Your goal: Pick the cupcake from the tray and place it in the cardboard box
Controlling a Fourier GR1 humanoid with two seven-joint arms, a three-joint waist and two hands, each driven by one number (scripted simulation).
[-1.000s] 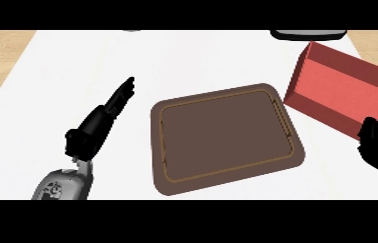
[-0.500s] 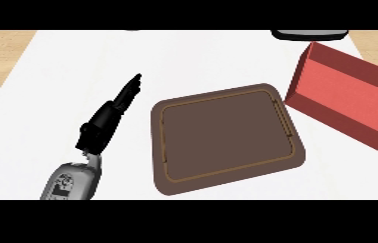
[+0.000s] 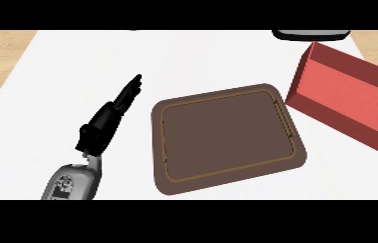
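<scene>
The left hand (image 3: pixel 107 122) lies over the bare counter (image 3: pixel 192 57) just beside the tray's left edge, its fingers (image 3: pixel 131 89) straight and laid together, pointing toward the counter's far edge. They are released and curl round nothing; whether they touch the counter cannot be told from this view. The grey forearm (image 3: pixel 72 181) runs back from it to the near-left of the counter. The right hand is out of view.

The brown tray (image 3: pixel 225 137) sits in the middle of the counter with its raised rim all round, and its floor shows nothing on it: no cupcake is visible there or anywhere else. The red box (image 3: pixel 339 94) stands just beside the tray's right edge, toward the far-right corner of the counter, partly cut off by the view's edge, its inside empty as far as it shows. A dark object (image 3: pixel 310 34) shows at the far edge.

As a judgement, a cupcake would be light, soft and easily crushed on top, so the hold belongs low on its sides, round the firmer base.
</scene>
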